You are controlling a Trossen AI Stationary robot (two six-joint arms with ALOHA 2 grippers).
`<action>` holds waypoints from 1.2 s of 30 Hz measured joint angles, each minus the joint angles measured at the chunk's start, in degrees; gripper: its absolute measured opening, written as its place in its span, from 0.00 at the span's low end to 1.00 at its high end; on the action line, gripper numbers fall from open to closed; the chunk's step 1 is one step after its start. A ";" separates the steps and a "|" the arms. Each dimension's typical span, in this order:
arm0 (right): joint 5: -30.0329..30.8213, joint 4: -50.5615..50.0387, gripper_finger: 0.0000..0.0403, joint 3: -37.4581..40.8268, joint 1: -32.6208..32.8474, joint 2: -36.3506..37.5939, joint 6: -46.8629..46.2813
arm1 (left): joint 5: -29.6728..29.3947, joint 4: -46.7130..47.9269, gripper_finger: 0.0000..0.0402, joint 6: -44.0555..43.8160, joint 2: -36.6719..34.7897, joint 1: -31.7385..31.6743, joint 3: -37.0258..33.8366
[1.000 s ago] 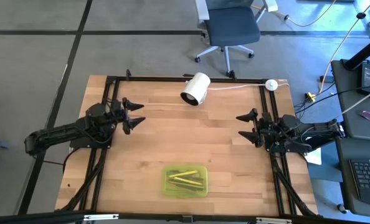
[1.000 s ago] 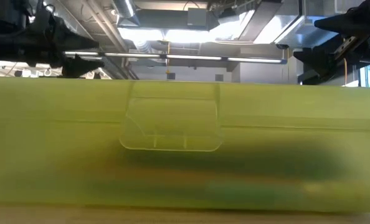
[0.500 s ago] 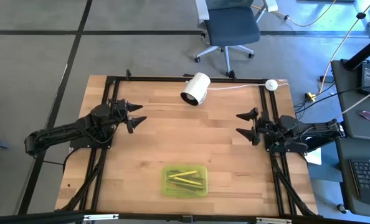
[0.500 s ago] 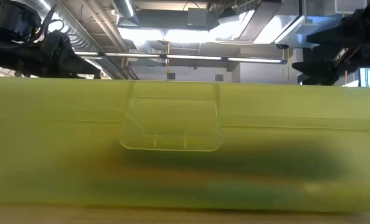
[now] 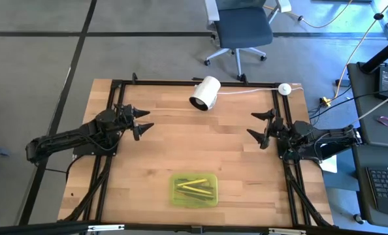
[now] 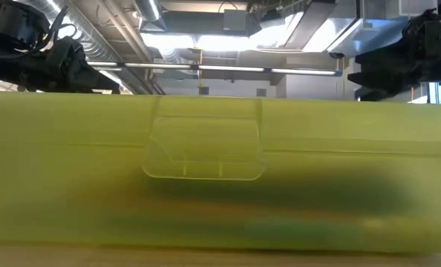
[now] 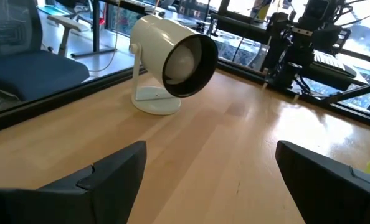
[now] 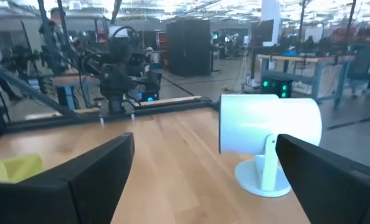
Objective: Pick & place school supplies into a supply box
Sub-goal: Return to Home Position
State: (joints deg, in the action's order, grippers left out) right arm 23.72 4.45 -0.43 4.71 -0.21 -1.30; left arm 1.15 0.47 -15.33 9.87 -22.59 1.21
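Pencils (image 5: 197,190), yellow and dark, lay inside the yellow-green supply box (image 5: 175,196), which sat on the wooden table (image 5: 181,147) with its lid down and its clasp (image 6: 203,148) over the front. Beyond the box and off to its left, the left gripper (image 5: 145,119) hung with fingers spread wide, holding nothing. Beyond it to the right, the right gripper (image 5: 251,124) gaped just as wide and empty. Farther back from the box stood a white cylinder (image 5: 205,93).
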 joint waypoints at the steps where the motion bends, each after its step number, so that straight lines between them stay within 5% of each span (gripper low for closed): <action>1: -0.06 0.02 0.98 0.00 0.00 0.00 1.33 | -0.02 -0.01 0.87 0.00 0.00 0.00 0.00; 36: -0.87 -0.03 0.98 0.00 0.00 -0.02 6.30 | -0.09 -0.08 0.87 0.02 0.02 0.00 0.00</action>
State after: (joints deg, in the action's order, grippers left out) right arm 22.85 4.43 -0.43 4.71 -0.23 4.99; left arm 1.06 0.39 -15.31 9.89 -22.59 1.21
